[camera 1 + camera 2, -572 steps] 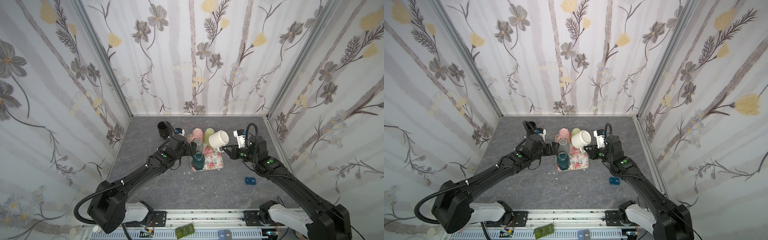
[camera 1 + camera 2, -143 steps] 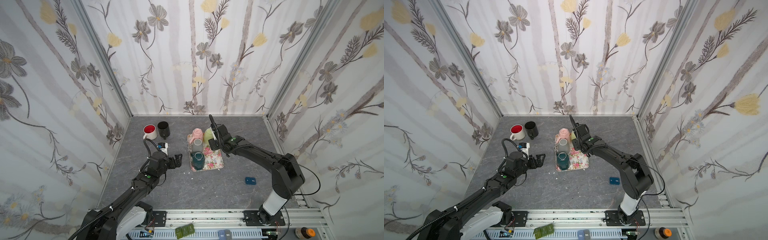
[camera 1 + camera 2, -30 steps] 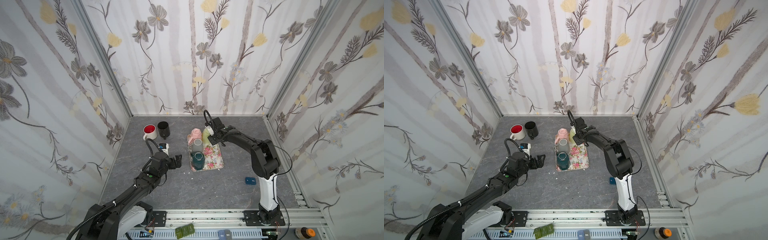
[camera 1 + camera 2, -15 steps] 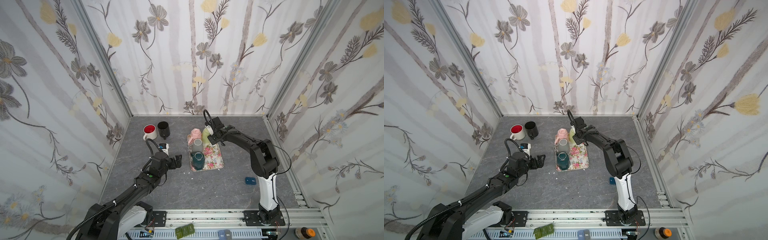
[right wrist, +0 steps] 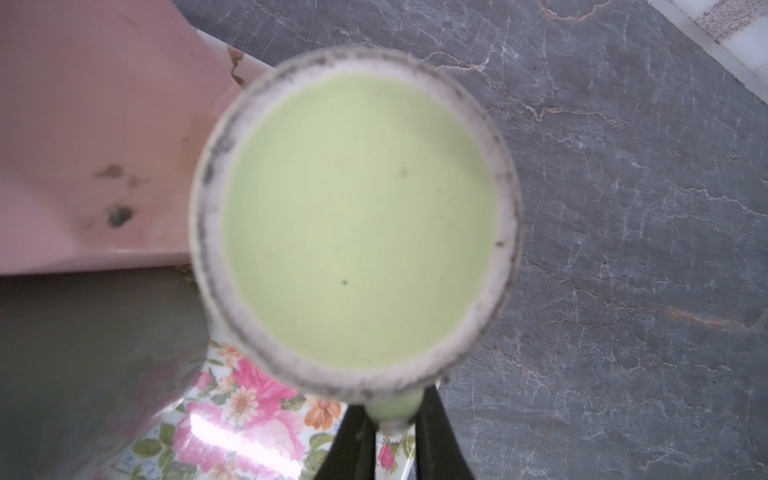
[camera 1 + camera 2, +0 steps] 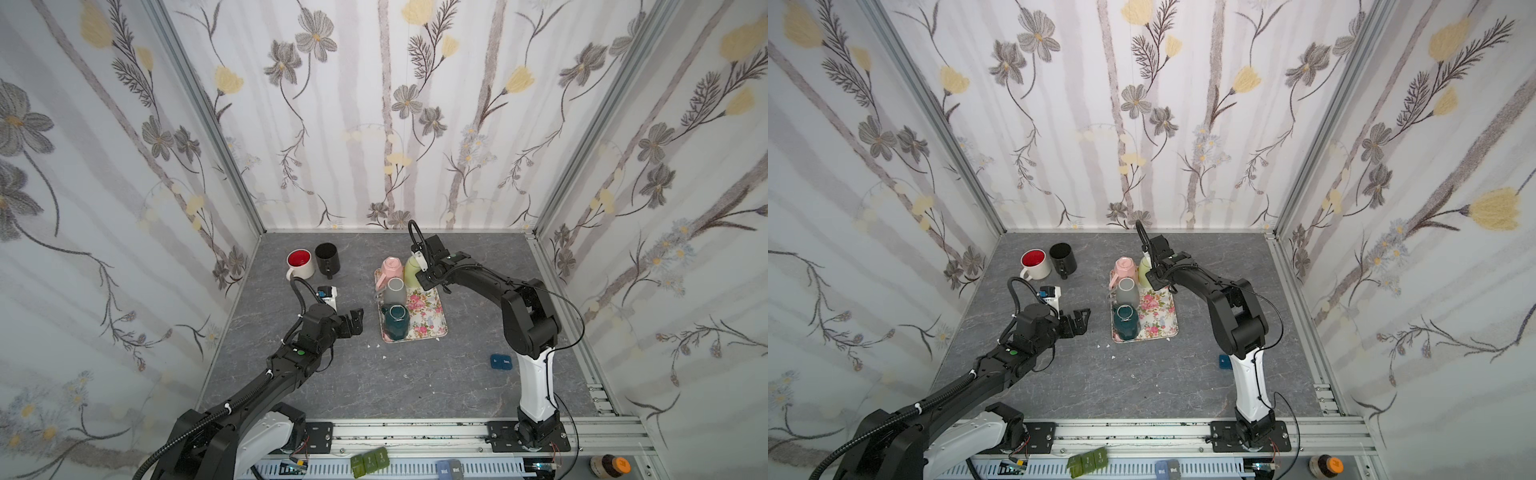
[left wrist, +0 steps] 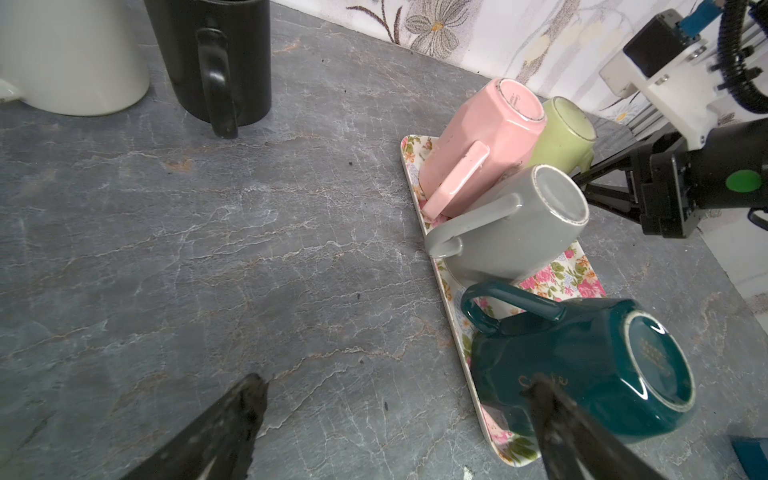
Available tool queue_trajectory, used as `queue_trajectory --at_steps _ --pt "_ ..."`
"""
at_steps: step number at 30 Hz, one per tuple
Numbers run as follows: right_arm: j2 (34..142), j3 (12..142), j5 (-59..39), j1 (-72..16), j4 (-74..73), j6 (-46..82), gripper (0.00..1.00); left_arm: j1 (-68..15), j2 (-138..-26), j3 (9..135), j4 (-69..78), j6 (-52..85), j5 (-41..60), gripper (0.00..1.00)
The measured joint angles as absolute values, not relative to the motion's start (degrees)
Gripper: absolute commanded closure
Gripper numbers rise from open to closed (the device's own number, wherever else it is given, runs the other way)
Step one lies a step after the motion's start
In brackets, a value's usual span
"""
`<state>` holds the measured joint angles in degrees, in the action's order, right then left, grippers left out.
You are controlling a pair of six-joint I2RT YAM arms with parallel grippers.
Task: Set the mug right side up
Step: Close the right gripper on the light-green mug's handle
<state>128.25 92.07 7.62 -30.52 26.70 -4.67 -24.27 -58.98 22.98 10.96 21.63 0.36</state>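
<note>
The pale green mug (image 5: 361, 216) stands upside down, base up, at the far corner of the floral tray (image 6: 432, 320), seen in both top views (image 6: 1145, 266) and in the left wrist view (image 7: 561, 133). My right gripper (image 5: 392, 419) is shut on the mug's handle, its black fingers (image 5: 432, 440) on either side of the green loop. In a top view the right gripper (image 6: 426, 277) sits right against the mug's right side. My left gripper (image 6: 355, 322) hangs open over bare table left of the tray, with nothing between its fingers (image 7: 232, 419).
Also upside down on the tray are a pink mug (image 6: 390, 268), a grey mug (image 6: 395, 291) and a teal mug (image 6: 397, 326). Upright at the back left stand a white mug with a red inside (image 6: 300, 264) and a black mug (image 6: 327, 257). A small blue block (image 6: 500, 361) lies front right.
Over the last second the right gripper's fingers have closed the last bit on the green mug's handle. Neither arm has otherwise visibly moved, and the left gripper stays open.
</note>
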Motion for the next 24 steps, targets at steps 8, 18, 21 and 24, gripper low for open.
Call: queue_trajectory --at_steps 8,18,21,24 --pt "124.3 87.4 5.9 -30.6 26.4 -3.5 0.95 -24.3 -58.5 22.4 11.0 21.6 -0.6 0.00" --pt "117.6 79.2 3.2 -30.8 25.5 -0.6 0.95 -24.3 -58.5 22.4 11.0 21.6 -1.5 0.00" --pt "115.5 76.6 2.9 -31.4 25.1 0.7 0.95 -24.3 -58.5 22.4 11.1 21.6 -1.5 0.00" --pt "114.3 74.9 3.0 -32.1 24.8 1.8 0.95 -24.3 -58.5 22.4 11.3 21.6 -1.4 0.00"
